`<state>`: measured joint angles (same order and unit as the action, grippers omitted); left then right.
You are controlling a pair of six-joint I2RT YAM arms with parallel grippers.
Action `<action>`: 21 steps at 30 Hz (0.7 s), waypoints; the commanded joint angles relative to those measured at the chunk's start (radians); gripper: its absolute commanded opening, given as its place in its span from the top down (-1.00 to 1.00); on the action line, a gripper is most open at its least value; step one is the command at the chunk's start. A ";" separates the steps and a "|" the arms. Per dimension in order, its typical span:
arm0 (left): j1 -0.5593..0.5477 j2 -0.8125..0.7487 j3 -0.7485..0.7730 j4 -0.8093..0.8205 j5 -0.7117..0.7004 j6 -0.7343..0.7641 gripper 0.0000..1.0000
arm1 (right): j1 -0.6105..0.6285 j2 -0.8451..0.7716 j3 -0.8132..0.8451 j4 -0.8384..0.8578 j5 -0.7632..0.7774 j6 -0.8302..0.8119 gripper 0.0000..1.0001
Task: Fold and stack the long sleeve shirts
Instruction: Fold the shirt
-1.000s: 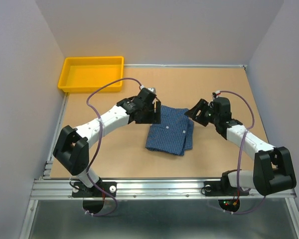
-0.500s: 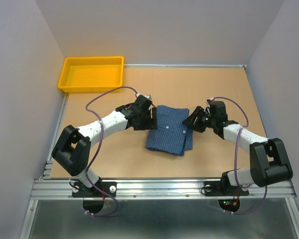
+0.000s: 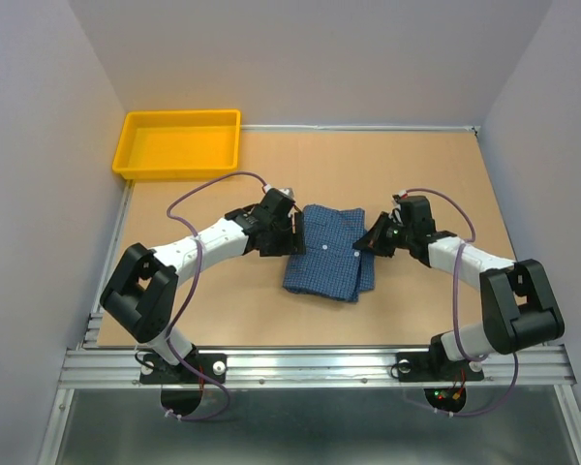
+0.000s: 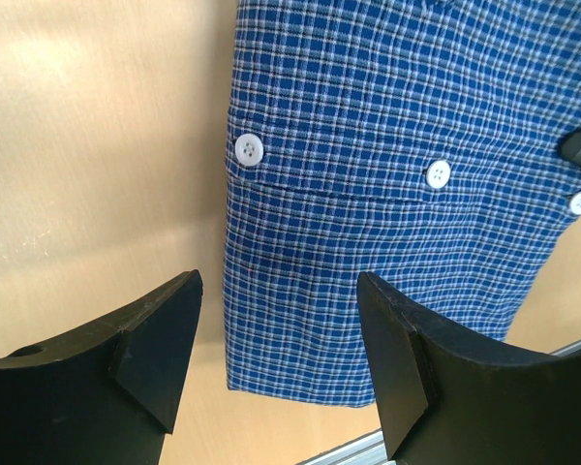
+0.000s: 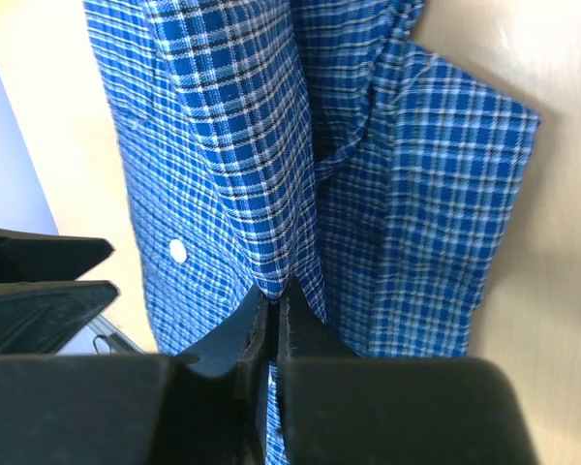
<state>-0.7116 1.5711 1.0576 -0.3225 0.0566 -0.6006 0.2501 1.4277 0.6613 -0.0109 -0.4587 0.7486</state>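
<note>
One long sleeve shirt [image 3: 329, 254], blue small-check cloth with pale buttons, lies folded into a rectangle in the middle of the table. My left gripper [image 3: 292, 232] sits low at its left edge. In the left wrist view, that gripper [image 4: 279, 291] is open, its fingers straddling the shirt's [image 4: 387, 145] left edge without touching. My right gripper [image 3: 371, 242] is at the shirt's right edge. The right wrist view shows that gripper [image 5: 276, 291] shut on a pinched ridge of the shirt [image 5: 232, 145].
A yellow tray [image 3: 179, 145] stands at the table's back left corner. Bare tan tabletop [image 3: 416, 174] surrounds the shirt, with grey walls on three sides. A metal rail [image 3: 310, 363] runs along the near edge by the arm bases.
My right gripper moved left and down onto the shirt's right edge and closed on a fold of it. My left gripper dropped closer to the left edge and stayed open.
</note>
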 commanded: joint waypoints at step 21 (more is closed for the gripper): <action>-0.011 -0.005 -0.090 0.074 0.063 0.001 -0.44 | -0.020 0.193 0.307 -0.107 0.064 -0.140 0.99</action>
<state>-0.7124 1.5700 0.9871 -0.2787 0.0967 -0.6003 0.2459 1.5711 0.8791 -0.1246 -0.4164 0.6628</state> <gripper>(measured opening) 0.730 0.061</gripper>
